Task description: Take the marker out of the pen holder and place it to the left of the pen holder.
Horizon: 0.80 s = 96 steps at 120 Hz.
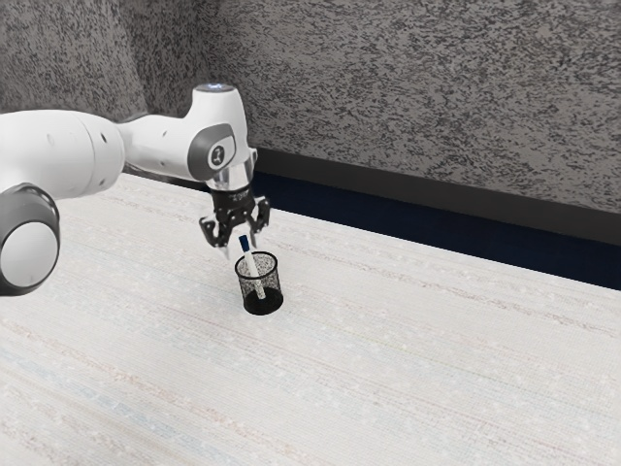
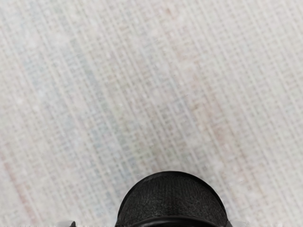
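The black gripper [image 1: 244,247] points down over the pen holder in the exterior view, its fingers spread apart on either side of the marker's dark blue cap. The white marker [image 1: 252,266] leans inside the black mesh pen holder [image 1: 262,300], cap end up and rising above the rim. I cannot tell whether a finger touches the cap. In the wrist view, the dark round pen holder [image 2: 171,198] appears at the lower edge, partly cut off, between slight traces of the gripper [image 2: 151,224].
A pale woven-patterned tabletop [image 1: 408,359] surrounds the holder. Beyond its far edge lie a dark blue strip [image 1: 388,229] and a mottled grey wall [image 1: 417,87]. The white arm reaches in from the exterior view's left.
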{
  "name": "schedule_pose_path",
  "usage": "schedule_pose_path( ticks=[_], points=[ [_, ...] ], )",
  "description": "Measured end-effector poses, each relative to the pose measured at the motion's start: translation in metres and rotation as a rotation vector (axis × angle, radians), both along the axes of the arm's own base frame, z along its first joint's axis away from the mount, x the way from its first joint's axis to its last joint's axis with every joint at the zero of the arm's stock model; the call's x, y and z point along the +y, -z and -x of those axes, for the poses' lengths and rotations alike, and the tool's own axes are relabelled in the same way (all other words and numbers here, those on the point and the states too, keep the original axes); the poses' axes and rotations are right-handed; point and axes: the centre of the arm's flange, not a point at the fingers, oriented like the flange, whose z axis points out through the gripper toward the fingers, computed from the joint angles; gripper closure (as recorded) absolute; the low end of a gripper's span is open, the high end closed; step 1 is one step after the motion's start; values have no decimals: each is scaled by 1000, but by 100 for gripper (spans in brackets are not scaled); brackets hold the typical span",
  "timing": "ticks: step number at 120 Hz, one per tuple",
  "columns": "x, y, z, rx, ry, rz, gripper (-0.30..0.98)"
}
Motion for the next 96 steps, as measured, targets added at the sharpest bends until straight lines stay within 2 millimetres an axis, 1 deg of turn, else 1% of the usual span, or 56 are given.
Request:
schedule_pose_path(
  ticks=[56, 72, 82, 90, 96],
  points=[
    [-7, 0, 0, 0, -7, 15, 65],
    [-8, -2, 0, -1, -3, 11, 71],
    [-8, -7, 0, -6, 0, 7, 73],
    [-11, -18, 1, -21, 6, 5, 75],
    [-14, -30, 2, -37, 12, 4, 76]
  ],
)
